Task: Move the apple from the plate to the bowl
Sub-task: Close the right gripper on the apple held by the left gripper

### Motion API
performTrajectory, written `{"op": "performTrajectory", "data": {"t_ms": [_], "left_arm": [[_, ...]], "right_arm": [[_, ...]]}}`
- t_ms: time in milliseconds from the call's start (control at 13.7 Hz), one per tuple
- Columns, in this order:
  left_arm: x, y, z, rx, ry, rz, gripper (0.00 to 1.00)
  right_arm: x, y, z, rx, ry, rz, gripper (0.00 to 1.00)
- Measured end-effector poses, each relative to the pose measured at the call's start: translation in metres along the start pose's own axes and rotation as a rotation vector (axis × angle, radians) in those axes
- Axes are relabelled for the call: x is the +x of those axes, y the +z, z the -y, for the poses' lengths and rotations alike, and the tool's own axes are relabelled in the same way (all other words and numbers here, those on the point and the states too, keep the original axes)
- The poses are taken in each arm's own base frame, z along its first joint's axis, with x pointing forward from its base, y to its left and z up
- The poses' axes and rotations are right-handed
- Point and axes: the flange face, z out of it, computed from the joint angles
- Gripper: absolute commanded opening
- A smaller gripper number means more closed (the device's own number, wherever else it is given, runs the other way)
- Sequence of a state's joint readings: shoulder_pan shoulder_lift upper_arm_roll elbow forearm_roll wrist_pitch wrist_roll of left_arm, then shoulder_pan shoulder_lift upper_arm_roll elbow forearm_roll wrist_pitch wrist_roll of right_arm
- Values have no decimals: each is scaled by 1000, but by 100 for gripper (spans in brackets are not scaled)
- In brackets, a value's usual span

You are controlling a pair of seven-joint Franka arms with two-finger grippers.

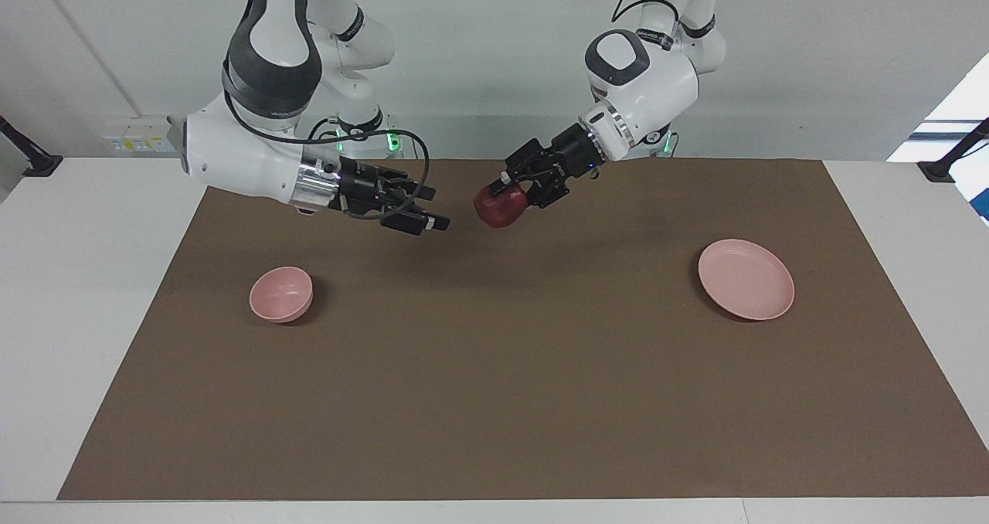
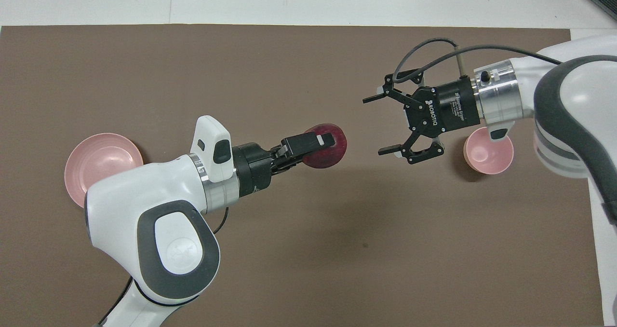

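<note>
Overhead view: saw apple (image 2: 328, 146) clamped between left gripper (image 2: 322, 143) fingers (image 2: 308, 142), raised over brown mat (image 2: 289, 250) mid-table. Found right gripper (image 2: 381, 124) spread wide, empty, at apple's 3 o'clock, apart. Noted bowl (image 2: 488, 151) under right arm, plate (image 2: 99, 163) at 9 o'clock. Pale wall in facing view.

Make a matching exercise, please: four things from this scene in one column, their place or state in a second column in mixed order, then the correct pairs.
Things:
1. apple
2. plate
3. bowl
4. right gripper

Places or states:
A. on the mat at the right arm's end, nothing in it
B. open, in the air, facing the fruit
C. held above the mat by the left gripper
D. on the mat at the left arm's end, nothing on it

Pairs: 1-C, 2-D, 3-A, 4-B
</note>
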State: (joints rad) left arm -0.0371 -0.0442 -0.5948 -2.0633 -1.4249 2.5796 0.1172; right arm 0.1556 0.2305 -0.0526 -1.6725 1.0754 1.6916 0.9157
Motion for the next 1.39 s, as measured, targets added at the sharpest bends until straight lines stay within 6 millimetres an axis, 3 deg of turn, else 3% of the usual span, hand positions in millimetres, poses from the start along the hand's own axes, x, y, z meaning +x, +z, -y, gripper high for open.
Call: {"op": "performTrajectory", "data": {"t_ms": [440,806,1392], "left_arm": [[0,0,0,0,0,0,0],[0,0,0,0,0,0,0],[1,-1,0,1,-1,-9,0]], "right_arm": [[-17,34,8,-31,-1,12,100],[-13,59,11,-45,3,5,100],[-24,76,11,-62,-8,24,100]]}}
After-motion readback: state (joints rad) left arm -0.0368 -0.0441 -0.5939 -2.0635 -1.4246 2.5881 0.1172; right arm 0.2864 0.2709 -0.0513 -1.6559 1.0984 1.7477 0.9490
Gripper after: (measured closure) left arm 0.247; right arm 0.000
